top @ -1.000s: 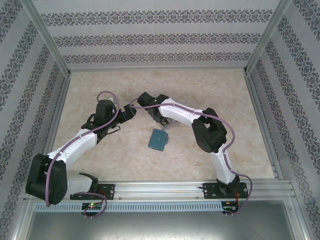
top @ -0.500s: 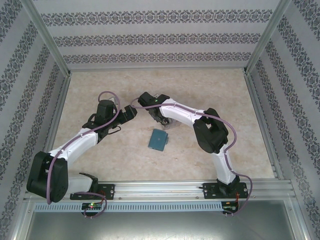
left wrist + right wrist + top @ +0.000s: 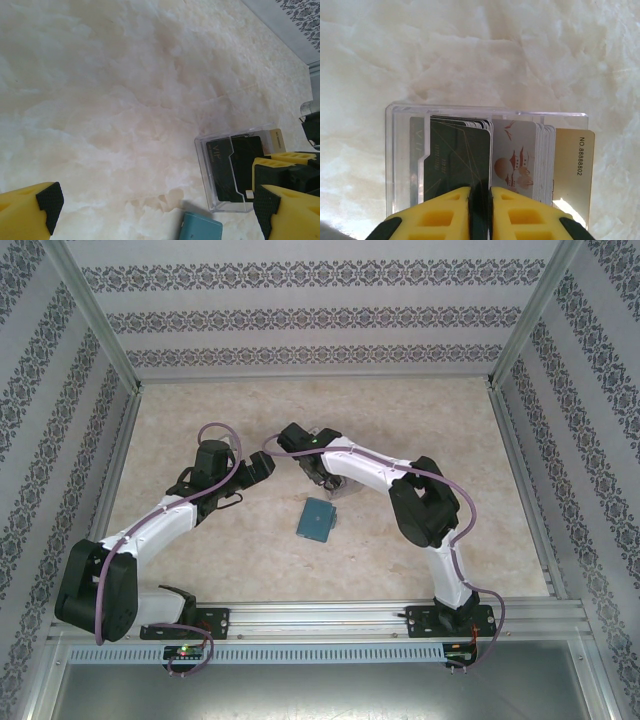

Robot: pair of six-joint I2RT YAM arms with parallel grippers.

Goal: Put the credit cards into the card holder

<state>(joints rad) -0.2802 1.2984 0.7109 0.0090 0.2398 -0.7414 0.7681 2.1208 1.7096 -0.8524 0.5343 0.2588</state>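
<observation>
Our right jaws are drawn almost together, their dark pads nearly meeting at the near edge of the dark grey cards. We cannot tell whether a card is actually caught between them. The credit cards [image 3: 460,155] lie bunched in a clear box [image 3: 395,160] on the desk [image 3: 470,50]: dark grey ones on one side, whitish printed ones in the middle, and a tan one at the far side with its end past the box's wall.

Our left jaws stand wide apart above bare desk with nothing between them, and the box lies off to one side.

The card holder [image 3: 317,520] lies flat on the desk and looks folded shut. It is just beside the box, on the side toward the arm bases, and neither arm touches it.

We judge the task barely begun. No card is visibly in the holder, and the first pick is only being attempted. Lifting a card free, opening the holder and sliding in every card all remain.
</observation>
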